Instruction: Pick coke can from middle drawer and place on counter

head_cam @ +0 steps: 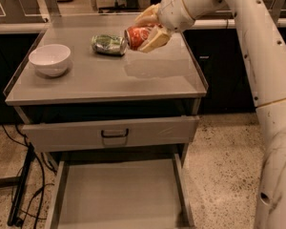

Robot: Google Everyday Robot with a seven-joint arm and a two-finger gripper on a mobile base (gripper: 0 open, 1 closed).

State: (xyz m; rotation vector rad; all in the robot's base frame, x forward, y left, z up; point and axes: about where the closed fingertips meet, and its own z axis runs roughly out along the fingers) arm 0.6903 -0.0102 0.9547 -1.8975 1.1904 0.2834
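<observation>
Pincer (143, 32) grips tilted coke can (134, 36) above the counter (109, 80).

The grey metal surface (109, 82), squarish with a thin raised rim, carries two things. A white bowl (49, 59) stands upright near its left edge. A green and silver can (108, 44) lies on its side toward the back, around the middle. Just right of that can, the hand (145, 33) hangs over the back of the surface, clasped round the tilted coke can (135, 36)

White bowl (49, 59), green can (108, 45).
Bowl at upper left; can on its side, just left of the gripper (141, 34).
</observation>
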